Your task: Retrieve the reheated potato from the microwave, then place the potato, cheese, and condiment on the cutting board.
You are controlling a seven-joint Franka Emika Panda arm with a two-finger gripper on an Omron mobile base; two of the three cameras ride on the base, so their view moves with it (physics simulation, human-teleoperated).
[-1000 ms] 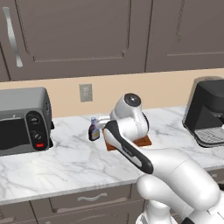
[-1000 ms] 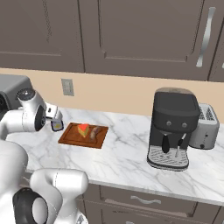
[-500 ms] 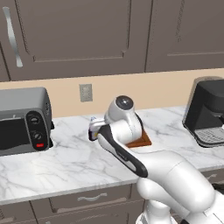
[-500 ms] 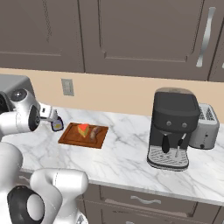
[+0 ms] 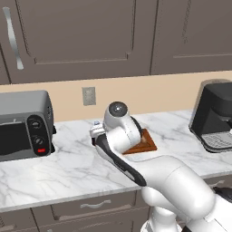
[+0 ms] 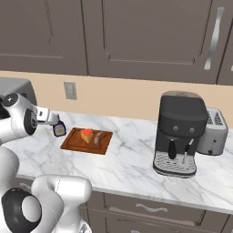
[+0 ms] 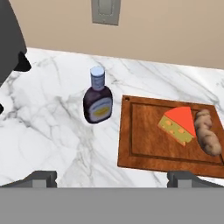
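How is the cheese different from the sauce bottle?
The cheese is a flat yellow-orange wedge with holes; the condiment is a rounded bottle of dark brown sauce with a pale cap and a label.
The cheese lies on the cutting board, beside the potato; the condiment stands upright on the marble counter, just off the board's edge.
Both are small and sit free of the gripper.

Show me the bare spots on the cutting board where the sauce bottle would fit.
The cutting board is bare across its left half, from the rim nearest the condiment to the cheese. A strip along its near edge, below the cheese, is free too. Its right side is crowded: cheese and potato lie close together.
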